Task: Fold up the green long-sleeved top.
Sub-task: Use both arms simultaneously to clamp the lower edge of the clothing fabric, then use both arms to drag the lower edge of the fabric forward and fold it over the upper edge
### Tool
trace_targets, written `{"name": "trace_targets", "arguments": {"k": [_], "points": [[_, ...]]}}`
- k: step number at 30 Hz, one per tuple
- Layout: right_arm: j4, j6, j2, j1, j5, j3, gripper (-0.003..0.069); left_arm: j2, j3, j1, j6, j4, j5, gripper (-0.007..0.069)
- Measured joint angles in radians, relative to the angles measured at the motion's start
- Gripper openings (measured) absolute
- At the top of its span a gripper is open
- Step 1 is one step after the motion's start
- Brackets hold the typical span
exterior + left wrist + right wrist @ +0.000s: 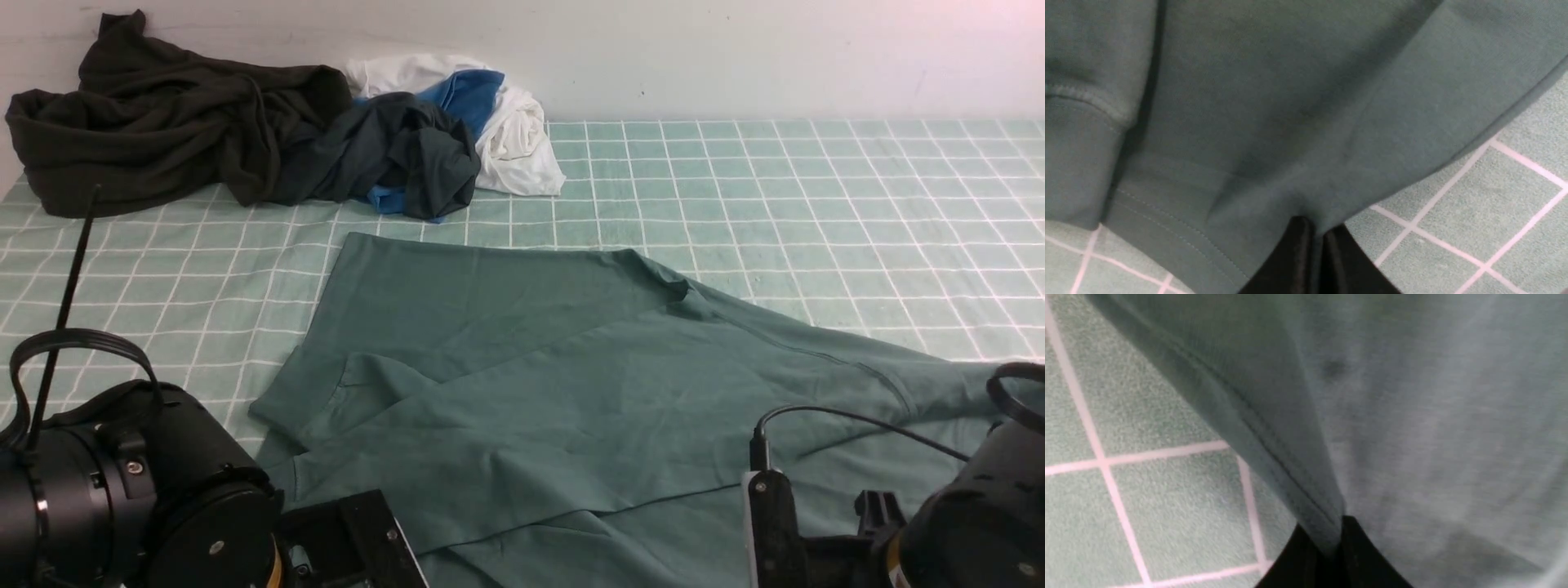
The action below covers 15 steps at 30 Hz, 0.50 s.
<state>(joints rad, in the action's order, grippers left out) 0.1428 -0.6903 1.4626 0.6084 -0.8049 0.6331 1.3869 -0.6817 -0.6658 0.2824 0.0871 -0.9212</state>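
Top: plain, muted teal-green long-sleeved top [522,359] lying spread across the near middle of the table, reaching down between both arms; one layer lying doubled over another, shallow creases running across.
Sleeve: long sleeve [890,367] stretching out to the right, ending beside the right arm.
Cover: pale green tablecloth with white grid lines [816,188] lying under everything.
Left claw: black left gripper [1318,233] clenching, fingers pressing together on a pinch of the top's fabric [1290,102], just beside the stitched hem [1167,228]; stitched fold [1073,163] lying close by.
Right claw: black right gripper [1331,539] clenching, nipping the top's stitched edge [1257,420] between the fingers; fabric [1433,416] blurring somewhat in the wrist view.
Arms: black left arm [147,490] and black right arm [963,523] sitting low at the near corners, claws themselves hiding from the front view.
Far left: crumpled olive-black garment [163,122] heaping against the wall, touching a slate-grey garment with blue [400,155]; bunched white garment [514,139] resting just beside it, all apart from the top.
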Motion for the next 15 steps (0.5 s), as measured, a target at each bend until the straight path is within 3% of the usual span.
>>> {"name": "trace_targets", "arguments": {"k": [6,15], "points": [[0.076,0.002,-0.026,-0.052,-0.085,0.165,0.0017,0.002,-0.118,0.155,-0.034,0.007,-0.024,0.0007],[0.021,-0.122,0.16,-0.293,0.003,0.57,0.0018,0.224,-0.595,0.378,0.182,-0.007,-0.024,0.0011]]}}
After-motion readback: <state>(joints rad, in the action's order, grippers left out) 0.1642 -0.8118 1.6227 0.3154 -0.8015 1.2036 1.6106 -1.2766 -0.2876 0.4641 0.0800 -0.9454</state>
